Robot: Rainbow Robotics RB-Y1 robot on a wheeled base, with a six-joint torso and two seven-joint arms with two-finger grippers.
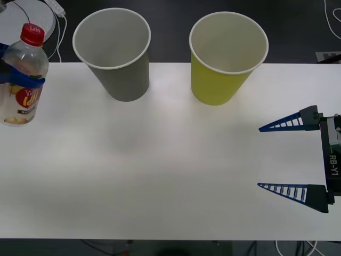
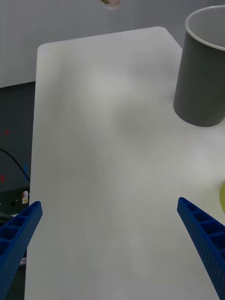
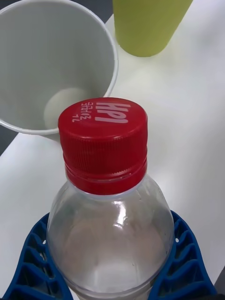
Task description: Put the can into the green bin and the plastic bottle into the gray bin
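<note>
White laminate desk (image 1: 160,176) carries two big tapering paper-cup bins at its far edge, the gray bin (image 1: 114,50) on the left and the yellow-green bin (image 1: 226,56) to its right, both showing bare white insides where visible. At the far left, the left claw (image 1: 18,77) pinches the small clear plastic bottle with red cap (image 1: 21,74) aloft just left of the gray bin, so I judge the drop is still due. No can appears on the desk; the right claw (image 1: 279,157) hangs spread at the near right.
</note>
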